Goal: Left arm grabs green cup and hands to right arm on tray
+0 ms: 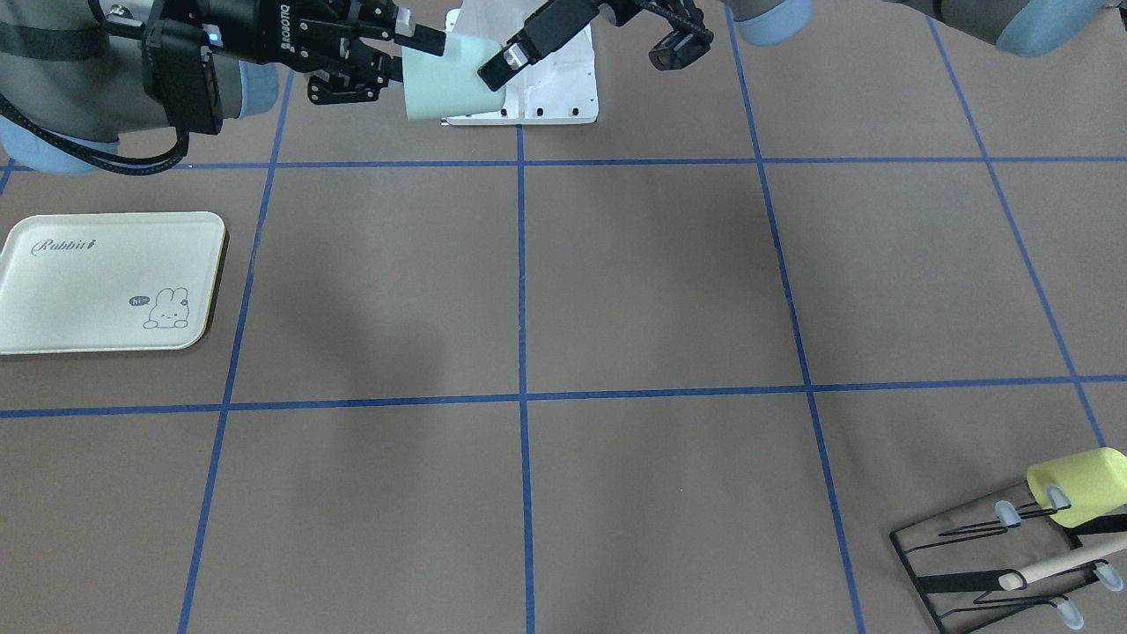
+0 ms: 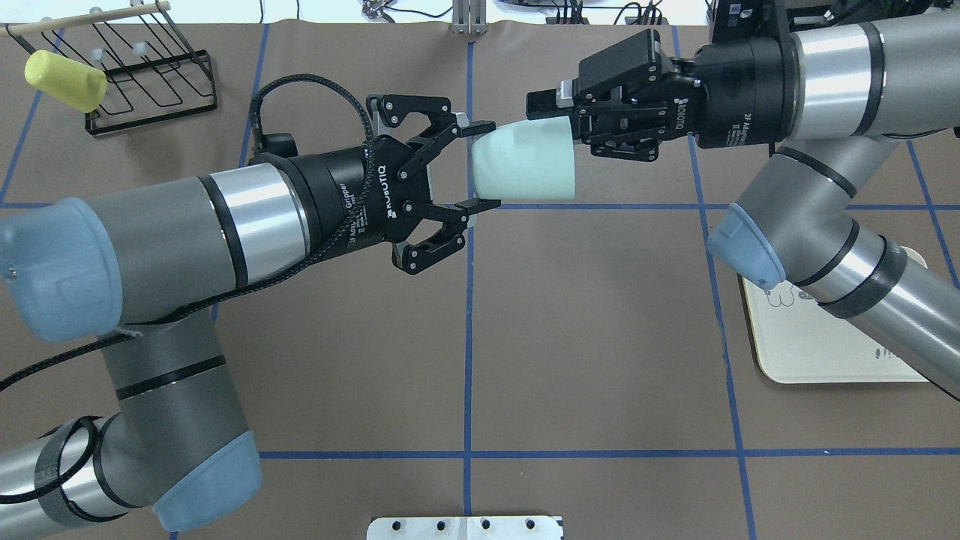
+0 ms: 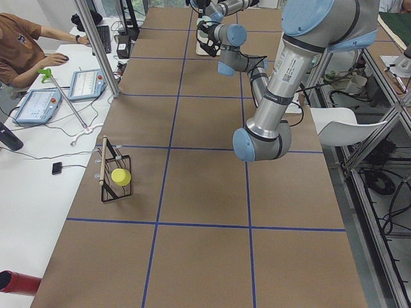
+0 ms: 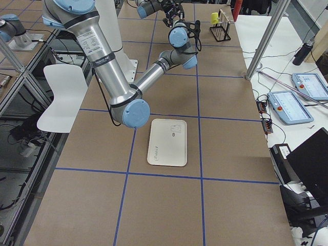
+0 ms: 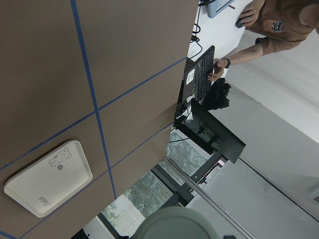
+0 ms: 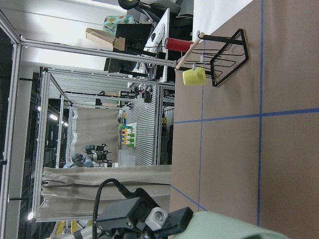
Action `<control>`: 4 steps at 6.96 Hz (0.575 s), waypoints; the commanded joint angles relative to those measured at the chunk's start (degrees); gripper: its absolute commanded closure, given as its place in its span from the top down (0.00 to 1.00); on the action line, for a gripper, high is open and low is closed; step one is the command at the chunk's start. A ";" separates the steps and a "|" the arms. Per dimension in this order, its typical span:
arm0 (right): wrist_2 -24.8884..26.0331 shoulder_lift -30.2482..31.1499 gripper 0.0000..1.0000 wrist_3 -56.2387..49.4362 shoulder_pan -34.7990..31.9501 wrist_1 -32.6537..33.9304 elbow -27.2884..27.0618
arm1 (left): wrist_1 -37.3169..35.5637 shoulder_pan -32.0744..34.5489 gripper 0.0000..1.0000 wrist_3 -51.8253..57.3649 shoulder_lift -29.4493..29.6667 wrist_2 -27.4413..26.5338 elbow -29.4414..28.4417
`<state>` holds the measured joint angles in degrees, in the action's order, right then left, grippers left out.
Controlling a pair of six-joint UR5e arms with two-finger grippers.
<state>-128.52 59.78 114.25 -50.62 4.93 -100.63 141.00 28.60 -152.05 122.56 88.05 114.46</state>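
The pale green cup [image 2: 521, 161] is held on its side in the air between the two grippers, over the table's middle. My right gripper [image 2: 555, 124] is closing on the cup's rim at its wide end, and it also shows in the front view [image 1: 414, 53]. My left gripper [image 2: 481, 166] is closed on the cup, with its fingertips [image 2: 480, 204] on either side of the cup's base. In the front view the cup [image 1: 449, 79] lies between them. The cream tray [image 2: 825, 352] lies flat on the table under the right arm. It is bare in the front view [image 1: 106, 282].
A black wire rack [image 2: 150, 75] with a yellow cup [image 2: 64, 79] stands at the far left corner. A white mounting plate [image 2: 465, 527] sits at the near edge. An operator sits at a side desk [image 3: 19, 51].
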 commanded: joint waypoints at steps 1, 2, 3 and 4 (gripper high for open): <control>-0.06 0.07 0.00 0.00 -0.01 0.08 -0.09 | 0.15 -0.04 0.34 0.00 -0.04 0.01 0.06; -0.06 0.16 0.00 0.00 -0.01 0.08 -0.09 | 0.06 -0.04 0.99 0.18 -0.04 0.10 0.06; -0.06 0.16 0.00 0.00 -0.01 -0.01 -0.09 | 0.15 -0.04 1.00 2.00 -0.04 0.10 0.14; -0.06 0.34 0.00 -0.08 -0.09 -0.01 -0.09 | 0.85 0.05 1.00 2.89 -0.13 0.10 0.15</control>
<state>-128.58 59.98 114.24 -50.65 4.95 -100.73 141.31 28.59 -150.41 122.50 88.14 114.57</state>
